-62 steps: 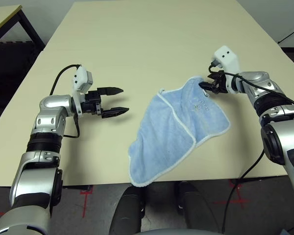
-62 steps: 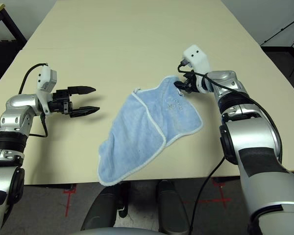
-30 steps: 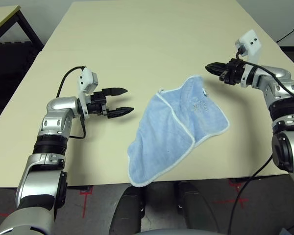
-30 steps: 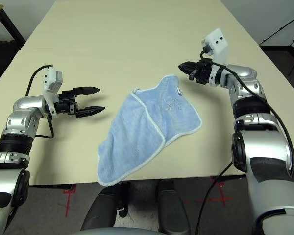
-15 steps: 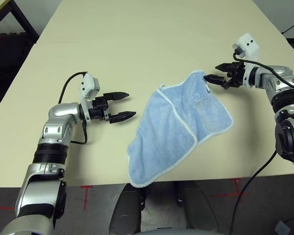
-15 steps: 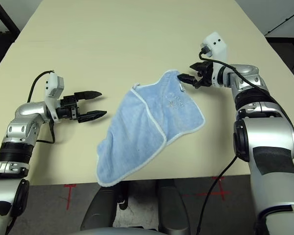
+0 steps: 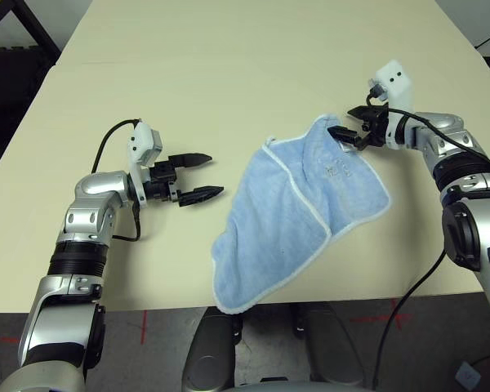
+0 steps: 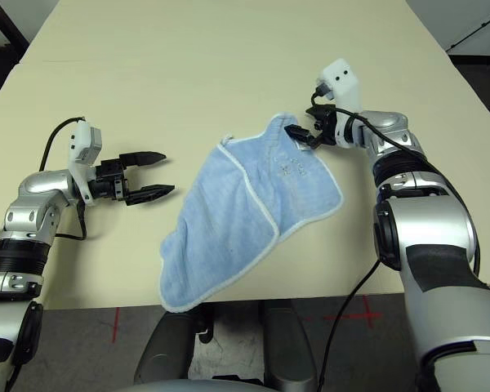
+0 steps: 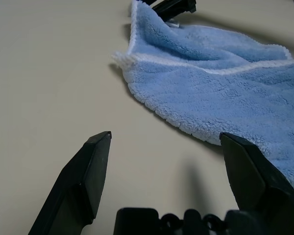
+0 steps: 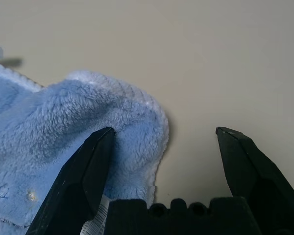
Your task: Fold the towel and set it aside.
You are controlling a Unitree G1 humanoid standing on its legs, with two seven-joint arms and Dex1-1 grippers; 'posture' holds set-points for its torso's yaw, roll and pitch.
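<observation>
My right gripper is spread wide at the towel corner, one finger touching it; my left gripper, also apart, sits clear beside it.

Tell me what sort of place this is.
Probably a lab or test room: a plain beige table holding a single light blue towel, red tape marks on the dark floor, and another dark-legged table nearby.

Right hand back at towel corner, open.
</observation>
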